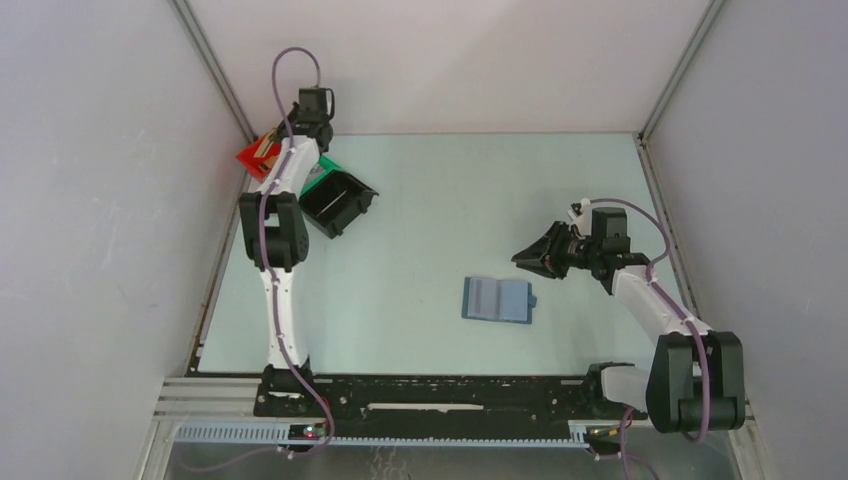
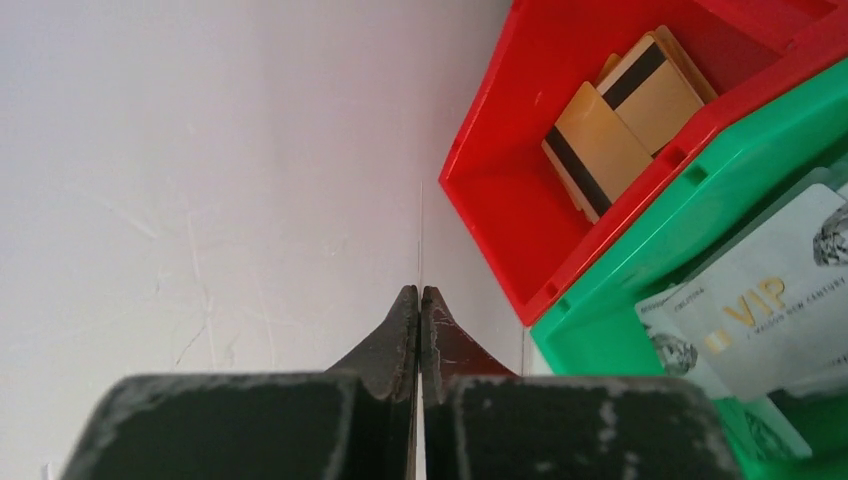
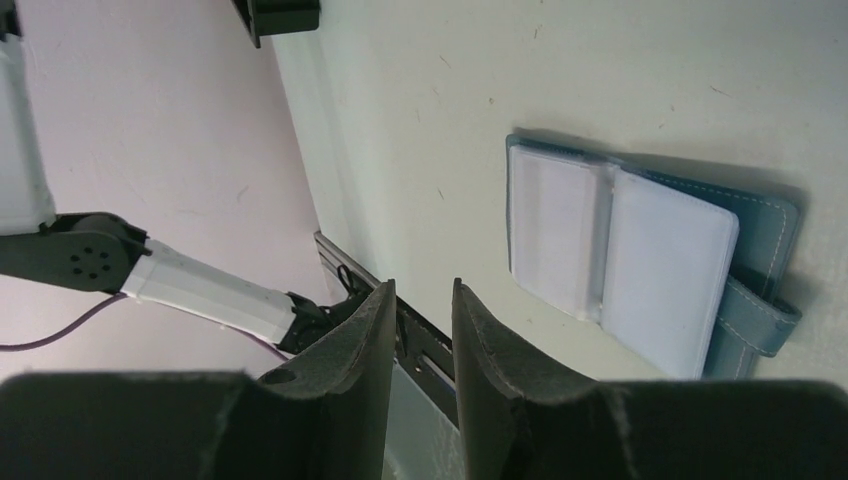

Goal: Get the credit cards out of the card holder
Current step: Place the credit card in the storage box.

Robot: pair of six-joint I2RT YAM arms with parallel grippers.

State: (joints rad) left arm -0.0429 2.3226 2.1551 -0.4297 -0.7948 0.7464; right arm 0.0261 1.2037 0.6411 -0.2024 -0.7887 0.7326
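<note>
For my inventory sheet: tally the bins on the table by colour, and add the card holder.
Red bin: 1
Green bin: 1
Black bin: 1
Card holder: 1
Total: 4

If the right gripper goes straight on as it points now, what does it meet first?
Probably the bare table; the card holder lies beside the right gripper's line. Depth is unclear.

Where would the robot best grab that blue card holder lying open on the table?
Probably by the little tab that sticks out of the card holder on the side toward the right arm, coming in from that side. The holder lies spread flat, so its cover gives little to pinch, while the tab juts past the edge.
</note>
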